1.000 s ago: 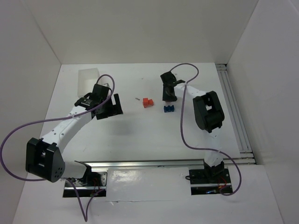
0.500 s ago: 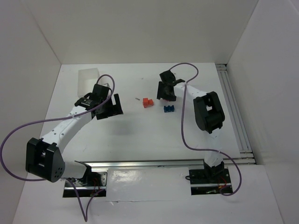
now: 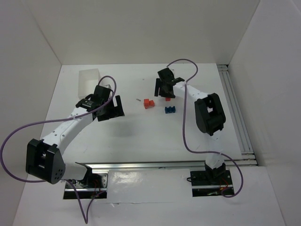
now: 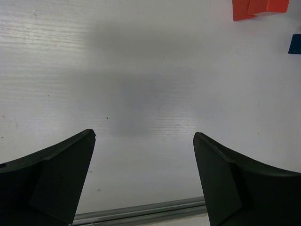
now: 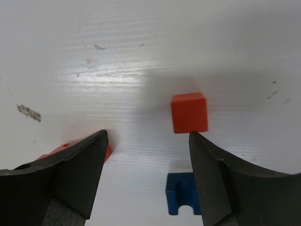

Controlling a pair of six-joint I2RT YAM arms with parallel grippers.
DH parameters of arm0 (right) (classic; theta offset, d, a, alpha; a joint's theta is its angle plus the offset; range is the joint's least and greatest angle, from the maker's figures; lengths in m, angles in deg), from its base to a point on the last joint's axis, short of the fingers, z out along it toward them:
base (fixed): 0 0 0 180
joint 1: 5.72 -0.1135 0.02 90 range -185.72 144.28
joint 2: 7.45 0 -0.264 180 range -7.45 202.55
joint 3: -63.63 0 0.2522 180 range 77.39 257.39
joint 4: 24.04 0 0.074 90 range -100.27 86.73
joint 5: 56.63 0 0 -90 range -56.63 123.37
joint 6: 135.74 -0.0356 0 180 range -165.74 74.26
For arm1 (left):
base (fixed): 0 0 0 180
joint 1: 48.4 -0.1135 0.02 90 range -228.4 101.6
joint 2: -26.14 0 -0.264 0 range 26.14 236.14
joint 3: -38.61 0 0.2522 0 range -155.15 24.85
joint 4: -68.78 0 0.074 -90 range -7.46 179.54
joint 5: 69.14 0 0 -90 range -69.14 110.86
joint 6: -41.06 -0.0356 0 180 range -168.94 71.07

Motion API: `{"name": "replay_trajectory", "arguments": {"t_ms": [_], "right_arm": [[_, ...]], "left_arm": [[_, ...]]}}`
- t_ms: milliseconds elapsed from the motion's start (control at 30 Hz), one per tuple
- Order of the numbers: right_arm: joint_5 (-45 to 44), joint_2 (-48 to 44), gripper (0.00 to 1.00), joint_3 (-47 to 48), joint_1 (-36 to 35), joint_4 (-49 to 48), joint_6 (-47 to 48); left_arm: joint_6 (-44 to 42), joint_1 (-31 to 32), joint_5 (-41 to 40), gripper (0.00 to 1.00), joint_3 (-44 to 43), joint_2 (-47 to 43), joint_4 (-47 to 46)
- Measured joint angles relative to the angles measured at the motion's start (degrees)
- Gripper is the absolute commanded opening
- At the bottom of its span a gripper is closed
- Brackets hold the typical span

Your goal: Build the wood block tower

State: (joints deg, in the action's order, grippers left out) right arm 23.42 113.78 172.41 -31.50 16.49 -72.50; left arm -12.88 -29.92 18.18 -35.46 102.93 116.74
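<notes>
Spreading the right claw point(image 5: 146, 136) after a tighter pinch and lifting away, leaving the red cube point(image 5: 189, 113) lying free on the worktop point(image 5: 70, 47) just beyond the blue notched block point(image 5: 181, 200). Holding the left claw point(image 4: 143, 136) spread, idle. Stacking probably not yet beginning.

The left arm point(image 3: 66, 127) reaches forward from its base and angles toward the middle. The left gripper point(image 3: 112, 107) points down, jaws spread wide and empty. The right arm point(image 3: 208, 113) folds at the elbow and stretches leftward. The right gripper point(image 3: 164, 88) hangs with jaws parted, gripping nothing.
</notes>
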Motion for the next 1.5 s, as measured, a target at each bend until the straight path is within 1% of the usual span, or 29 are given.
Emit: {"name": "replay_trajectory", "arguments": {"t_ms": [67, 233, 267, 367, 533, 633, 733, 767, 800, 900, 933, 967, 1133, 1267, 1500], "right_arm": [[-3.21, -0.74, 0.84, 0.00, 0.00, 0.52, 1.16], [-6.47, -1.20, 0.95, 0.13, 0.28, 1.55, 3.34], [-6.69, -1.11, 0.97, 0.15, 0.39, 1.86, 3.87], [-6.40, -0.66, 0.97, 0.57, 0.92, 2.60, 5.05], [-5.49, 1.51, 0.83, 1.51, 1.40, 2.64, 6.23], [-5.22, 2.89, 0.78, 2.03, 1.68, 2.82, 6.69], [-4.98, 4.07, 0.68, 2.93, 1.79, 2.89, 7.21], [-4.94, 4.33, 0.64, 3.10, 1.79, 2.89, 7.37], [-4.92, 4.48, 0.55, 3.21, 1.79, 2.91, 7.43], [-5.07, 4.72, 0.39, 3.30, 1.81, 2.91, 7.89], [-5.11, 4.72, 0.31, 3.30, 1.81, 2.89, 7.82], [-5.18, 4.72, 0.29, 3.30, 1.81, 2.91, 7.87], [-5.31, 4.57, 0.29, 3.32, 1.81, 2.91, 8.00], [-5.20, 2.25, 0.29, 1.92, 1.09, 2.80, 7.98], [-4.33, -2.03, 0.30, 1.36, -2.99, 2.69, 8.20]], "left_arm": [[0.00, 0.00, 0.00, 0.99, 0.22, 0.00, 0.02], [0.00, 0.00, 0.00, 0.99, 0.44, 0.00, 0.02], [0.00, 0.00, 0.00, 0.99, 0.44, 0.00, 0.02], [0.00, 0.22, 0.00, 0.99, 0.44, 0.00, 0.02], [0.00, 0.50, 0.00, 0.99, 0.44, 0.00, 0.02], [0.00, 0.55, -0.02, 0.99, 0.44, 0.07, 0.00], [0.00, 0.55, -0.02, 0.99, 0.44, 0.20, 0.00], [0.00, 0.55, -0.02, 0.99, 0.44, 0.28, -0.04], [0.00, 0.55, -0.02, 0.99, 0.44, 0.42, -0.04], [0.00, 0.55, -0.02, 0.99, 0.44, 0.83, -0.04], [0.00, 0.55, -0.02, 0.99, 0.44, 0.87, -0.07], [0.00, 0.55, -0.02, 0.99, 0.44, 0.92, -0.07], [0.02, 0.55, -0.02, 0.99, 0.44, 0.94, -0.07], [0.15, 0.55, -0.02, 0.99, 0.44, 1.14, -0.35], [0.15, 0.55, -0.02, 0.99, 0.44, 1.49, -0.39]]}}
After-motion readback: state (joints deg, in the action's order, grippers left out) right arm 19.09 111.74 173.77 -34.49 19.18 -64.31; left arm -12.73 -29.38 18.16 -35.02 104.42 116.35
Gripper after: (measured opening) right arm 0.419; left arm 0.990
